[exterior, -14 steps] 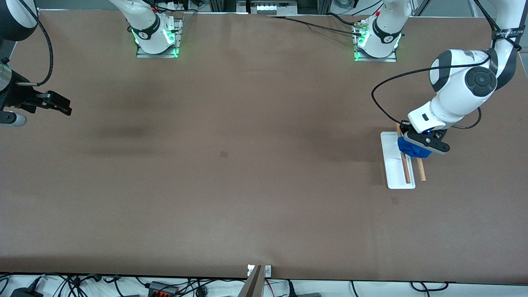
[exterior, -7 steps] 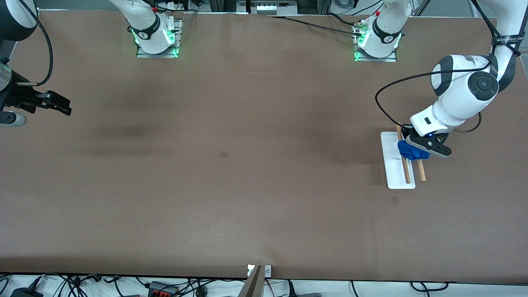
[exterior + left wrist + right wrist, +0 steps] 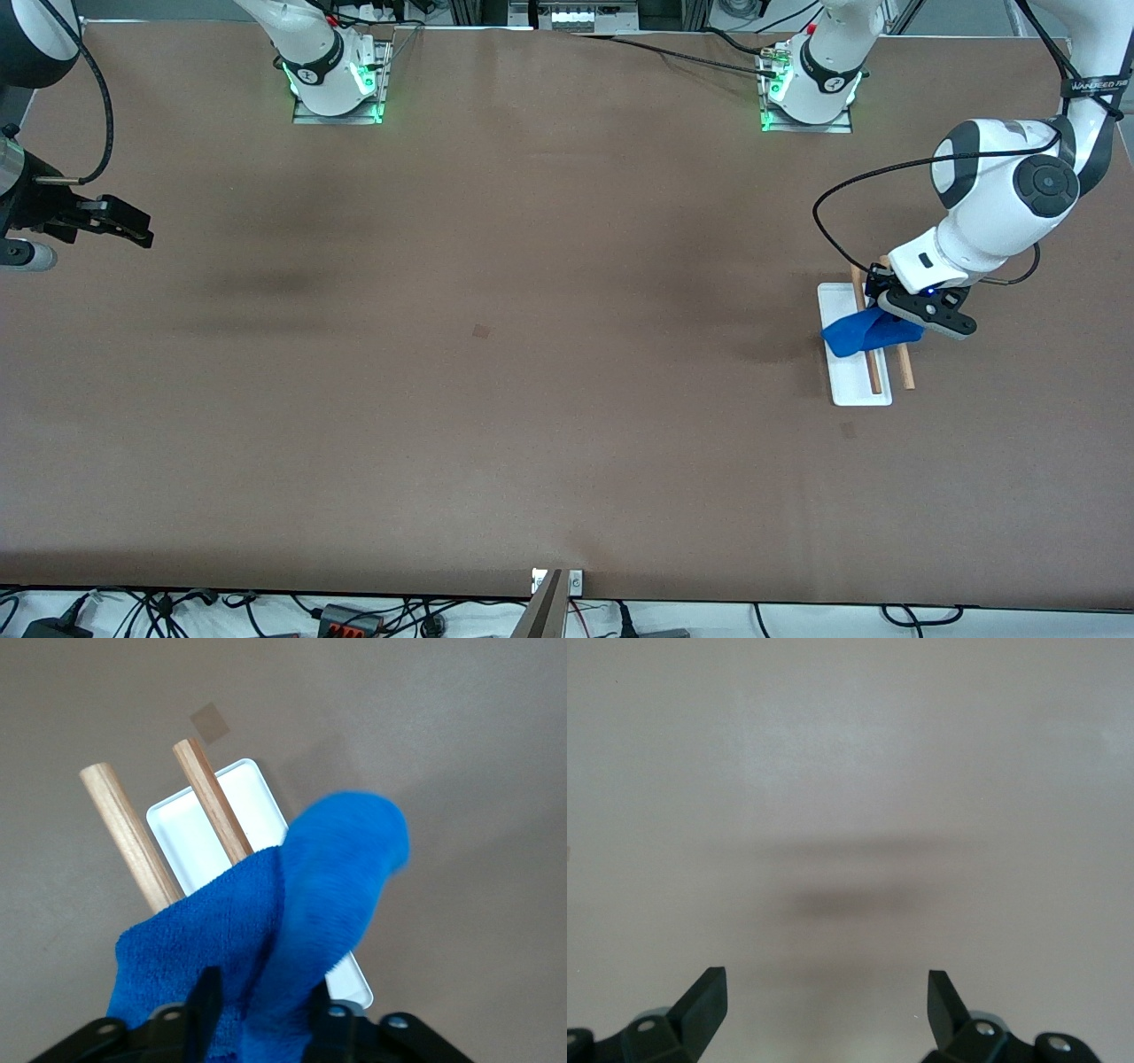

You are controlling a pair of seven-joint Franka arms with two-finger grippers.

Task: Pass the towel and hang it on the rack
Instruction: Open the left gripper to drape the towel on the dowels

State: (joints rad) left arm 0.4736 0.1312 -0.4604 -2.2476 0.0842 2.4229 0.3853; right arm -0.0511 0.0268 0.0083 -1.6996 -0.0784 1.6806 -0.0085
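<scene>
Now, start at the tabletop (image 3: 532, 461) edge closest to the front camera and work away from it. You meet a small dark square mark (image 3: 848, 430) first, toward the left arm's end, and just past it the rack (image 3: 855, 388).

The rack's white base lies flat near the edge at the left arm's end, its long side running away from the camera. Two light-brown wooden rods (image 3: 905, 370) stand parallel above it, and the wrist view shows their cut ends (image 3: 124, 833) clear of the cloth.

The blue towel (image 3: 855, 332) lies draped across both rods, about halfway along them. One rounded flap (image 3: 345, 859) hangs out past the white base, on the side toward the middle of the tabletop. The rest is bunched over the rods.

Your left gripper (image 3: 899, 321) hangs right over the rods, low against the cloth. Its fingers (image 3: 208, 992) stand partly spread, with a thick fold of towel lying between them. They are not pressed together on it.

Your right gripper (image 3: 133, 232) is at the edge of the tabletop at the right arm's end, where that arm waits. Its fingers (image 3: 704, 992) are spread wide with nothing between them, over bare brown surface.

Both arm bases sit along the farthest edge.
</scene>
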